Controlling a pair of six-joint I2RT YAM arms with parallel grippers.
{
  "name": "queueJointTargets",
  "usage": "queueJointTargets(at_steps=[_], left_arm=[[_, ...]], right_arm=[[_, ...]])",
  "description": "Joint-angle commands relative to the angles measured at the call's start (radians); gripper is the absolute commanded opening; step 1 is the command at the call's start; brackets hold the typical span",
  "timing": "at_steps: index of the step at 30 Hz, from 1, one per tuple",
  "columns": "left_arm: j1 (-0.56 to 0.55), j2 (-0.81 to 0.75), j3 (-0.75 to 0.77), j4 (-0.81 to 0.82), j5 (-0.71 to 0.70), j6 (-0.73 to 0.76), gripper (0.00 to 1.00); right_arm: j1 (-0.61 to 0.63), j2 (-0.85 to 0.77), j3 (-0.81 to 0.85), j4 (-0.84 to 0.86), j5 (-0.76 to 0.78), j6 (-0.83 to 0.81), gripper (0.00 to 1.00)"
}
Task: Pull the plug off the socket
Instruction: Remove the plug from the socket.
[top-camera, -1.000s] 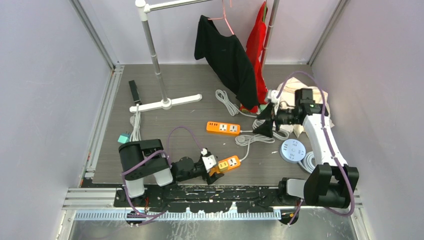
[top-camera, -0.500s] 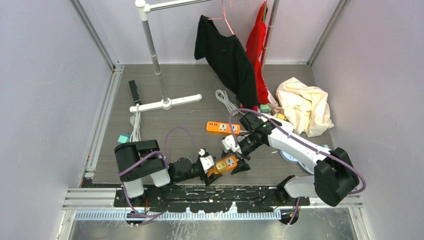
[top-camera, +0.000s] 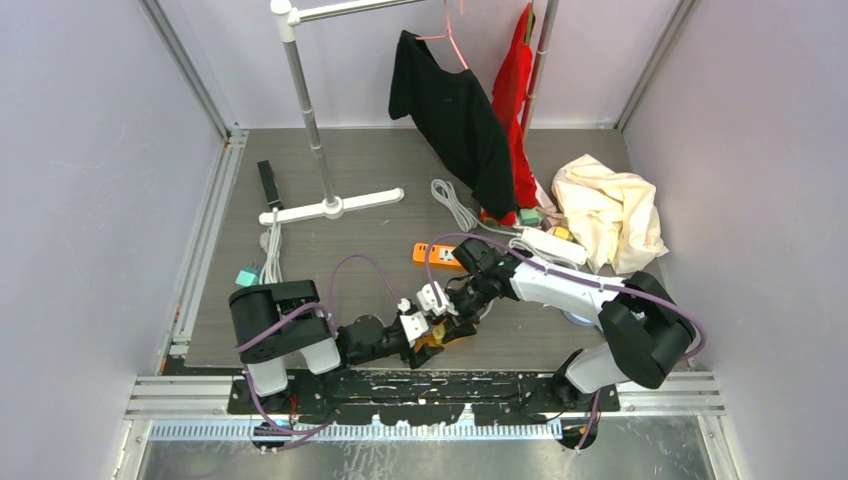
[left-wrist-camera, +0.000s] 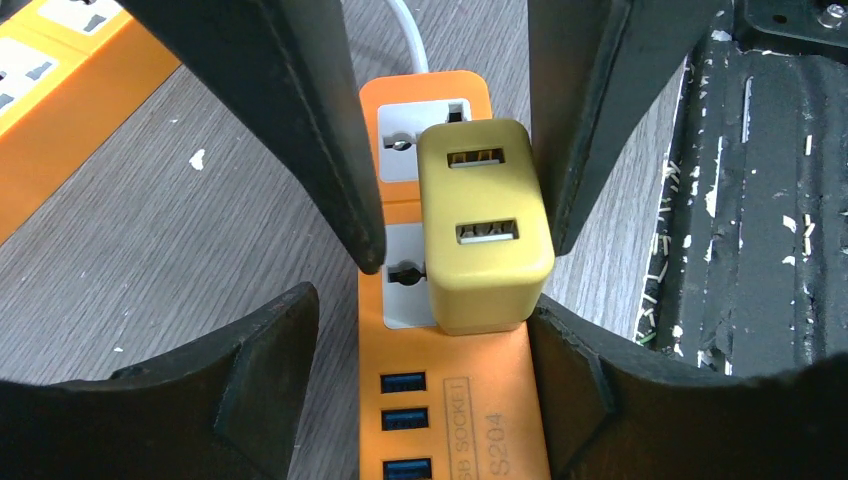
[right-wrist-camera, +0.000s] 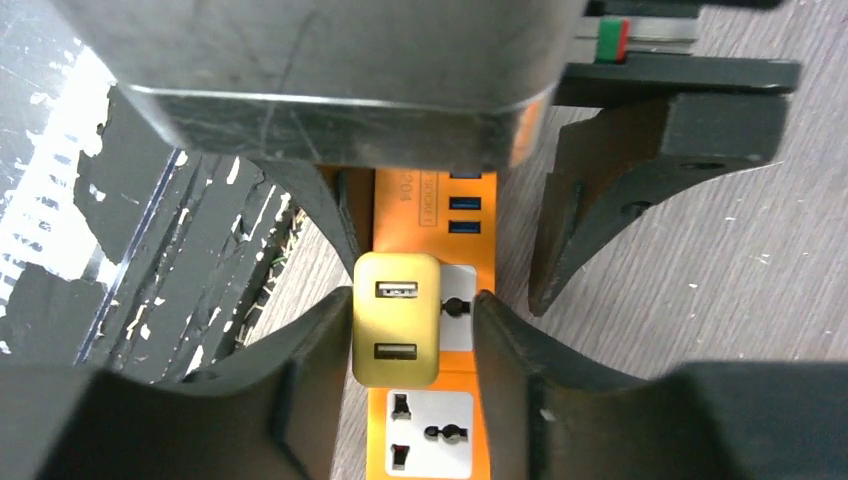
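A yellow two-port USB plug (left-wrist-camera: 482, 225) sits in a socket of the small orange power strip (left-wrist-camera: 445, 400) by the near edge. Both also show in the right wrist view: the plug (right-wrist-camera: 396, 318), the strip (right-wrist-camera: 430, 430). In the top view the strip (top-camera: 450, 333) is mostly hidden by both grippers. My left gripper (left-wrist-camera: 420, 300) straddles the strip's USB end; one finger touches it and the other stands a little off. My right gripper (right-wrist-camera: 413, 310) is open around the plug; one finger touches it and a narrow gap shows at the other.
A second orange power strip (top-camera: 440, 255) lies behind, partly under my right arm. The black base rail (left-wrist-camera: 760, 200) runs right beside the strip. Further back stand a clothes rack (top-camera: 330, 208) with black (top-camera: 455, 115) and red (top-camera: 515, 90) garments, a cream cloth (top-camera: 610, 210) and a white power strip (top-camera: 550, 243).
My right arm swung from the back right, forward and left, down to the small orange strip, and its fingers now stand around the plug. The left arm has stayed in place.
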Motion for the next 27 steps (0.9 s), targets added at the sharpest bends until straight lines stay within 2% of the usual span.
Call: queueJointTargets(at_steps=[1, 5, 9, 12, 17, 22, 23, 27], left_arm=[[0.004, -0.019, -0.006, 0.057, -0.024, 0.007, 0.72], [0.005, -0.025, -0.012, 0.058, -0.03, 0.006, 0.75], [0.005, -0.025, -0.014, 0.058, -0.038, 0.005, 0.79], [0.005, -0.023, -0.012, 0.058, -0.043, 0.004, 0.8], [0.006, -0.012, -0.003, 0.058, -0.052, 0.003, 0.79], [0.006, 0.002, 0.009, 0.058, -0.045, 0.004, 0.76], [0.006, 0.002, 0.009, 0.058, -0.045, 0.004, 0.75], [0.006, 0.009, 0.013, 0.058, -0.041, 0.004, 0.52]], right_arm=[[0.013, 0.008, 0.021, 0.016, 0.031, 0.002, 0.44], [-0.002, -0.005, 0.044, -0.038, 0.084, -0.041, 0.26], [-0.07, -0.029, 0.052, -0.107, 0.059, -0.101, 0.12], [-0.124, -0.044, 0.045, -0.131, 0.03, -0.121, 0.07], [-0.13, -0.025, 0.044, -0.161, -0.008, -0.158, 0.01], [-0.121, -0.01, 0.041, -0.148, -0.043, -0.151, 0.01], [-0.117, -0.008, 0.041, -0.143, -0.047, -0.145, 0.01], [-0.105, 0.004, 0.047, -0.125, -0.06, -0.113, 0.01]])
